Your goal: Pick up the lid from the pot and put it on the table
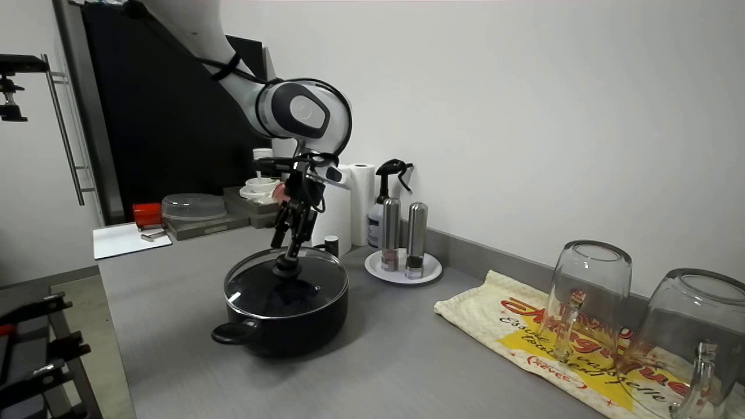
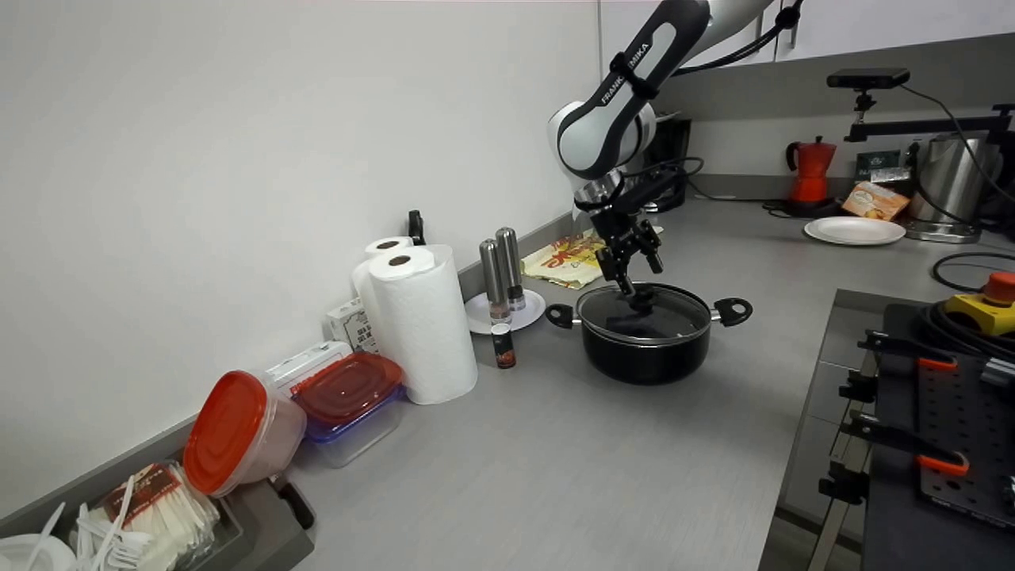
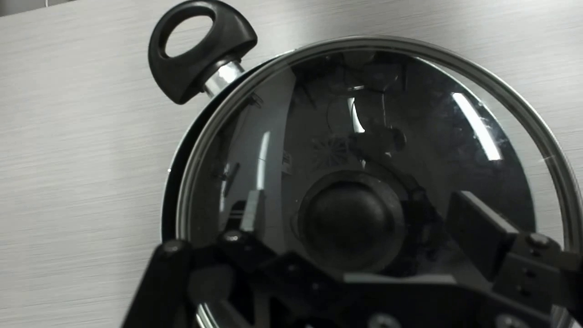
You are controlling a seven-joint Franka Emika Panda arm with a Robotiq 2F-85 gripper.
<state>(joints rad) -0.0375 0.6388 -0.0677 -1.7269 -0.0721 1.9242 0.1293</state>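
Observation:
The see-through lid (image 1: 250, 289) rests on the black pot (image 1: 291, 334) on the grey table (image 1: 396, 366). The lid (image 2: 674, 317) and pot (image 2: 646, 361) also show in an exterior view. In the wrist view the lid's rim looks shifted sideways from the pot's rim. My gripper (image 1: 285, 241) is open, pointing down at the lid's black knob (image 1: 287, 267). In the wrist view the gripper (image 3: 360, 205) has its fingers spread, with the knob (image 3: 346, 223) between them and gaps on both sides. I cannot tell how far the fingertips reach down beside the knob.
Two steel mills (image 1: 417, 238) stand on a white plate (image 1: 430, 273) behind the pot. A small dark bottle (image 2: 503, 346) and paper towel rolls (image 2: 428, 333) are close by. Upturned glasses (image 1: 588, 291) stand on a patterned cloth (image 1: 495, 308). The counter edge (image 2: 793, 468) is beyond the pot.

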